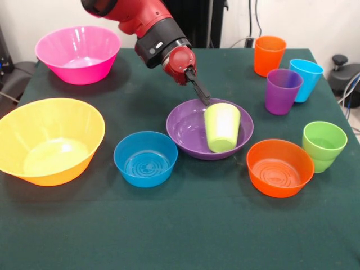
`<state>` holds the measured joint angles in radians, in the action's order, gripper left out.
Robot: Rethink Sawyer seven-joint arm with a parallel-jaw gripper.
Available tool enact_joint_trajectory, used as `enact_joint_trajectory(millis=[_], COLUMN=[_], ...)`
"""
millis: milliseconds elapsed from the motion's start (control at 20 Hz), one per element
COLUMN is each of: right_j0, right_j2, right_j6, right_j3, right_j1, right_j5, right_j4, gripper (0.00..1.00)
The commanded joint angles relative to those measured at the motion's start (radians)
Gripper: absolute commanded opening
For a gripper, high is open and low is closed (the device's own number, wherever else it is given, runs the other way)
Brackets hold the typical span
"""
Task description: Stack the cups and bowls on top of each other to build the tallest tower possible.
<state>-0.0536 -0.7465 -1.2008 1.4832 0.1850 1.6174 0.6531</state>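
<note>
The lime-yellow cup (221, 127) lies on its side inside the wide purple bowl (185, 130) at mid-tabletop (180, 236), with the small blue bowl (145, 158) just beside it. All look light, stiff and slick, so gripping a thin wall or rim probably holds best. The tool (201, 93) hangs at the purple bowl's far rim, its dark fingers nearly together and empty; no writing is readable.

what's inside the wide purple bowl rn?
The wide shallow purple plastic bowl holds one lime-yellow plastic cup, lying on its side. The bowl floor beneath the cup is covered. The gripper hangs beside the cup.
</note>
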Motion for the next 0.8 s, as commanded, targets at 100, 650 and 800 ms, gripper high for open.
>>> enact_joint_trajectory(millis=[100,650,800], right_j0=[0.021,0.029,0.019], right_j2=[0.091,0.098,0.098], right_j6=[0.030,0.025,0.029], right_j3=[-0.041,-0.028,-0.039], right_j1=[-0.013,-0.032,-0.019], right_j5=[0.000,0.028,0.001], right_j4=[-0.020,-0.024,-0.027], gripper=[1.00,1.00,1.00])
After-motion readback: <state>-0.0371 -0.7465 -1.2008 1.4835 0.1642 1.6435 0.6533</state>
